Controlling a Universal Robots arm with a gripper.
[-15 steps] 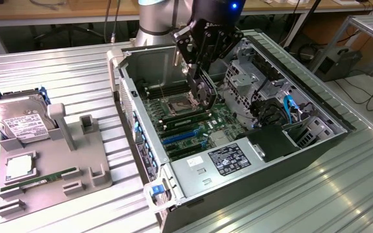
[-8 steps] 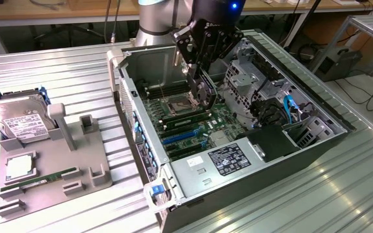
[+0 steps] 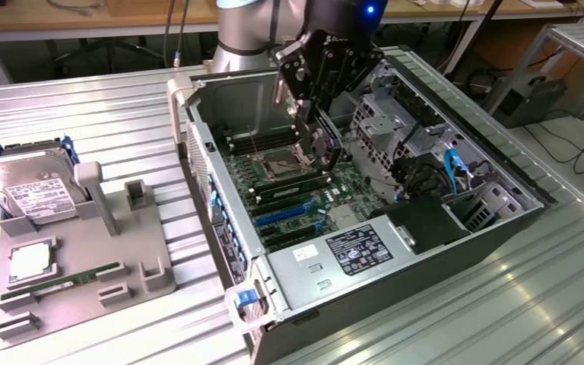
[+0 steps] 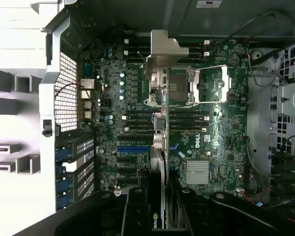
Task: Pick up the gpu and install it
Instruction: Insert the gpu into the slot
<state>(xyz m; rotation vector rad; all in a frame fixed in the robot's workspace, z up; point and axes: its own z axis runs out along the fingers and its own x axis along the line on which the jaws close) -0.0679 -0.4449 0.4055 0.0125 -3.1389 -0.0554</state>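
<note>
Now the gripper hangs inside the open black computer tower, fingers clamped on the thin black gpu card with its silver bracket. Install step, I'd say: the card's edge wants squaring over the long blue motherboard slot.

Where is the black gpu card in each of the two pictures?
Exterior view: the gpu hangs from the pincer inside the open computer case, over the motherboard.
Wrist view: the gpu is seen edge-on through the middle, with its silver bracket at the end away from the pincer.
Shared landmark: the CPU socket, close beside the card in both views.
</note>
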